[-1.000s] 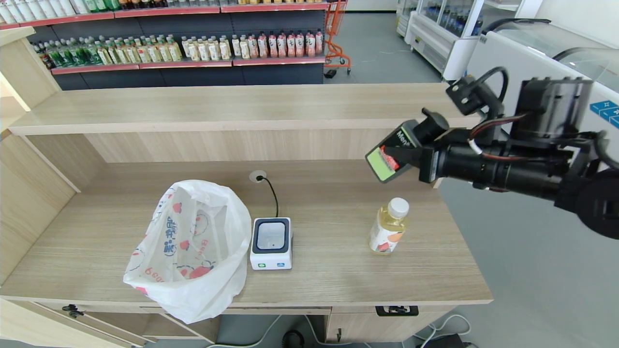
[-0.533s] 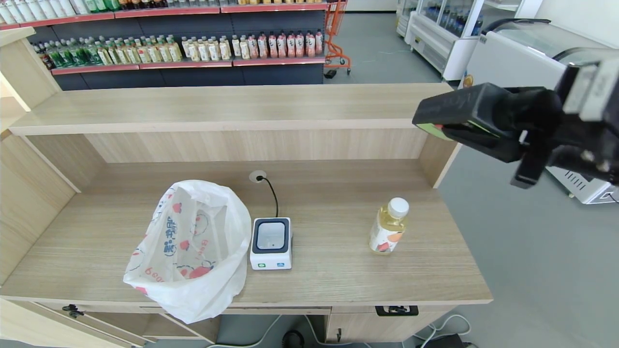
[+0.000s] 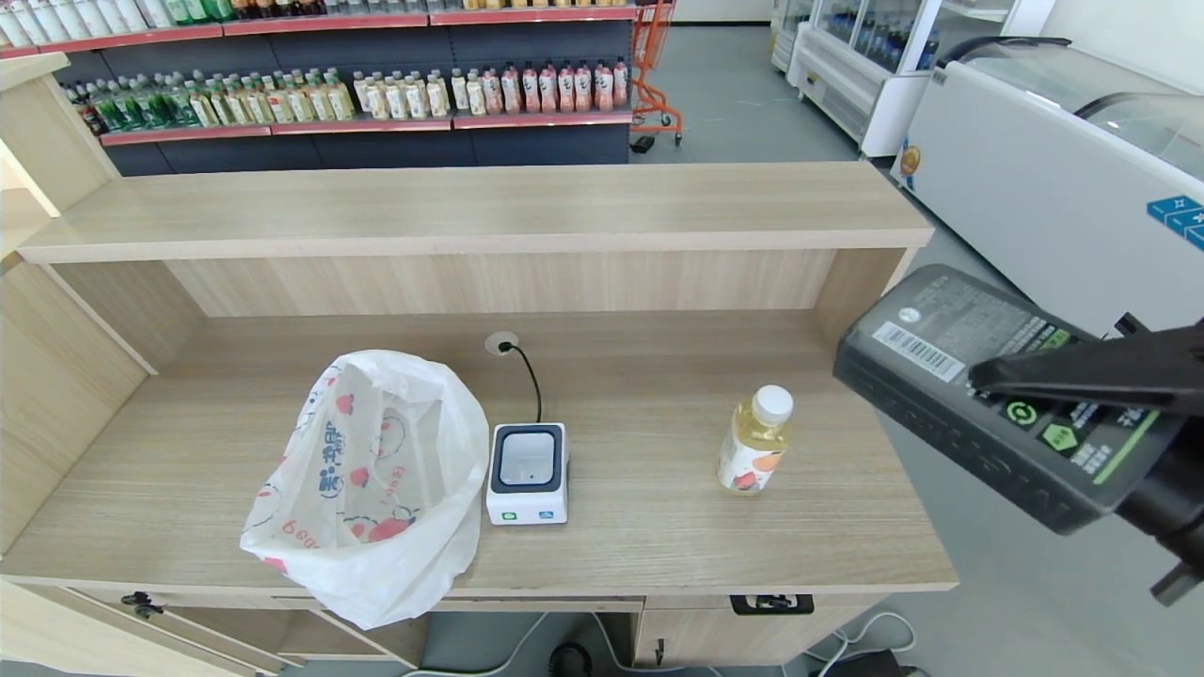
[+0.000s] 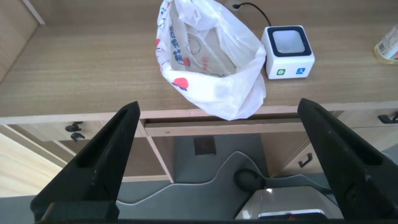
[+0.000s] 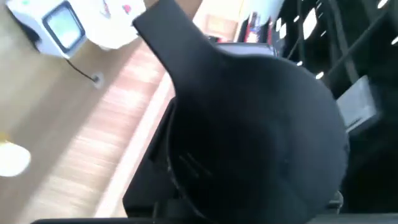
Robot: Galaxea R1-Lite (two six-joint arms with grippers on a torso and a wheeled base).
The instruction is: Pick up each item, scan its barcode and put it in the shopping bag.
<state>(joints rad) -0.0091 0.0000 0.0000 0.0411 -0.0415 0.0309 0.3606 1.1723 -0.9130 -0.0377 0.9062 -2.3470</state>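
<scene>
The left gripper (image 4: 219, 111) is held high in front of the counter (image 3: 640, 527), its fingers spread wide with nothing between them. On the counter the bag (image 3: 367, 480) stands open-mouthed just beside the scanner (image 3: 528, 470), whose window faces up. Further right the bottle (image 3: 755, 442) stands upright, untouched. Off the counter's right end, the right gripper (image 3: 1035, 387) is clamped on a dark pack (image 3: 945, 331), held in the air with its barcode (image 3: 917, 351) turned upward. The step in hand looks to be the scan. To do it well, the pack likely needs carrying left, passing the bottle with room to spare. It should then be rolled so the barcode faces down at the window, flat and near it. The upper finger's tip lies close to the code, so the grip should hold firm without sliding over it.
</scene>
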